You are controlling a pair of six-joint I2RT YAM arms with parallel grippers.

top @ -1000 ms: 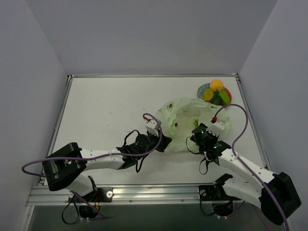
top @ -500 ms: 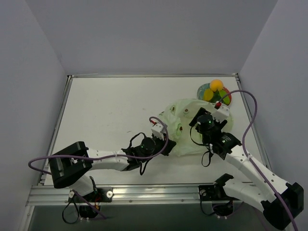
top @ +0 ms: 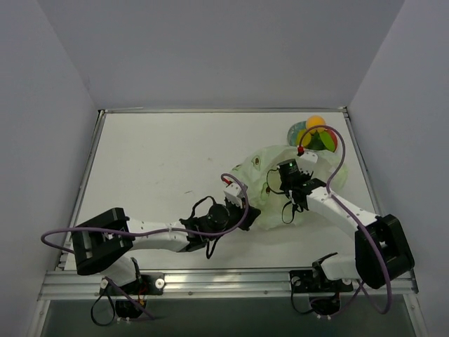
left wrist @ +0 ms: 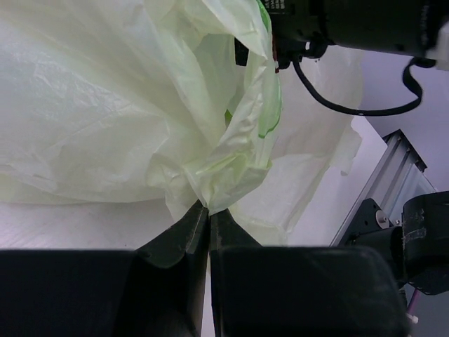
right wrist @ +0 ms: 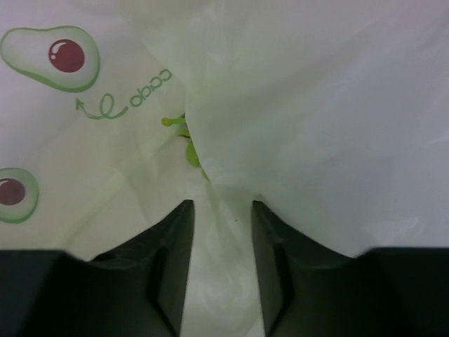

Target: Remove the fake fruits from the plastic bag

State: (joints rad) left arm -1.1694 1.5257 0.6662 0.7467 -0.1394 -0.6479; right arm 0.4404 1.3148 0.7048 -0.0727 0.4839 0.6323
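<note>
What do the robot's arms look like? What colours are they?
Both arms are white tubes with chunky black joints. The left arm and right arm each trail a looping purple cable. A tiny green light glows on the right arm. The left gripper and right gripper have flat, dark fingers.

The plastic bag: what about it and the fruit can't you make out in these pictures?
Top view: the plastic bag's inside is hidden by its own crumpled film and the right arm, so any fruit left inside is unseen.
Right wrist view: a green shape in a fold ahead of the right gripper; fruit or print, unclear.
Top view: the purple cable crosses the plate, so the fake fruits there cannot be counted.
</note>
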